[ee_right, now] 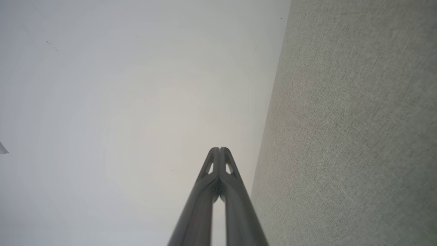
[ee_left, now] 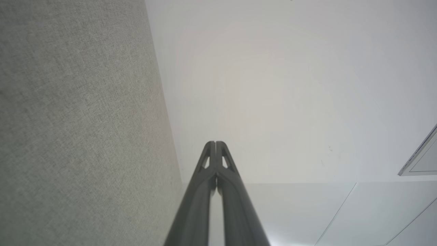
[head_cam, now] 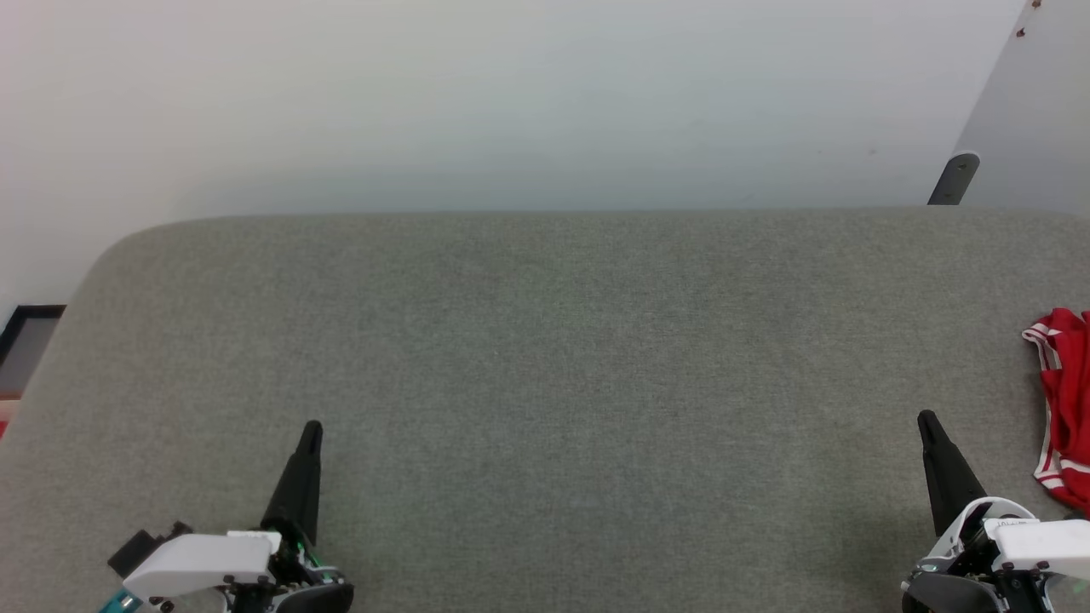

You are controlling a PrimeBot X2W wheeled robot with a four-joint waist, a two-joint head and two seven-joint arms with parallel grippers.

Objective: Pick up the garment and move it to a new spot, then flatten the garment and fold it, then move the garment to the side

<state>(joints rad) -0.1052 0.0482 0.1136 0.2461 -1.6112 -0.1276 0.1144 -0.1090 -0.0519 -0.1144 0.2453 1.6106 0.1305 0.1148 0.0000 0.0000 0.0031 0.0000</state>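
The garment (head_cam: 1066,400), red with red-and-white striped trim, lies crumpled at the right edge of the grey fabric surface (head_cam: 545,358), cut off by the head view's border. My right gripper (head_cam: 926,419) stands shut at the lower right, a short way left of the garment and not touching it. Low on the left, my left gripper (head_cam: 312,427) is shut too, with nothing in it. In the left wrist view the left gripper (ee_left: 215,143) has its tips pressed together, with the grey surface (ee_left: 75,123) beside them. The right gripper (ee_right: 220,149) looks the same beside the grey surface (ee_right: 355,130).
A pale wall (head_cam: 511,102) rises behind the surface's far edge. A dark metal bracket (head_cam: 954,179) shows at the back right. A dark-framed object (head_cam: 25,328) sits past the surface's rounded left corner.
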